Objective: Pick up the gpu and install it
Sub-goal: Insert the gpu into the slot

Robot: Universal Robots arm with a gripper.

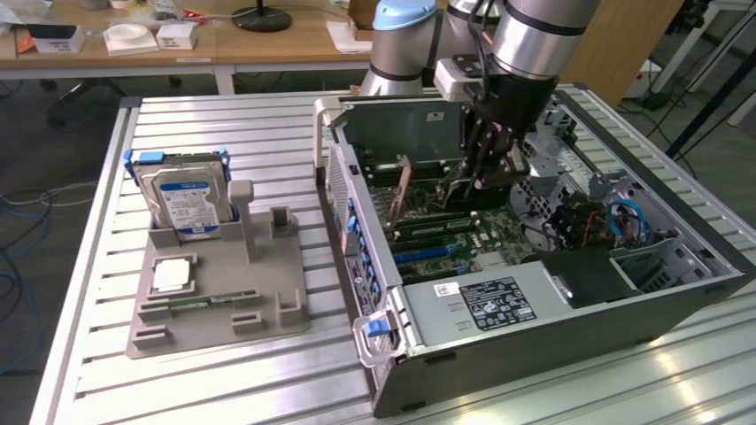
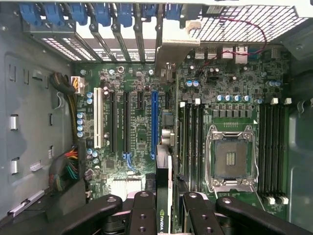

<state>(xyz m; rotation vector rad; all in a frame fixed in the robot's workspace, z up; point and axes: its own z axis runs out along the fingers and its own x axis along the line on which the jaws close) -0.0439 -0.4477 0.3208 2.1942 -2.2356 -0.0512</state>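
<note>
We have the gpu [image 2: 163, 171] picked up: the gripper [image 2: 166, 197] pinches it edge-on, fingers [image 2: 143, 211] half-closed, above the motherboard's [image 2: 132, 147] blue slot [image 2: 154, 122]. It seems not yet seated.

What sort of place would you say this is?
Probably a robotics lab: a robot arm reaches into an open computer case on a slotted metal table, with cluttered wooden desks behind.

Slatted table [image 1: 236, 385] bears grey tray [image 1: 225, 270], PC case [image 1: 532, 350].
</note>
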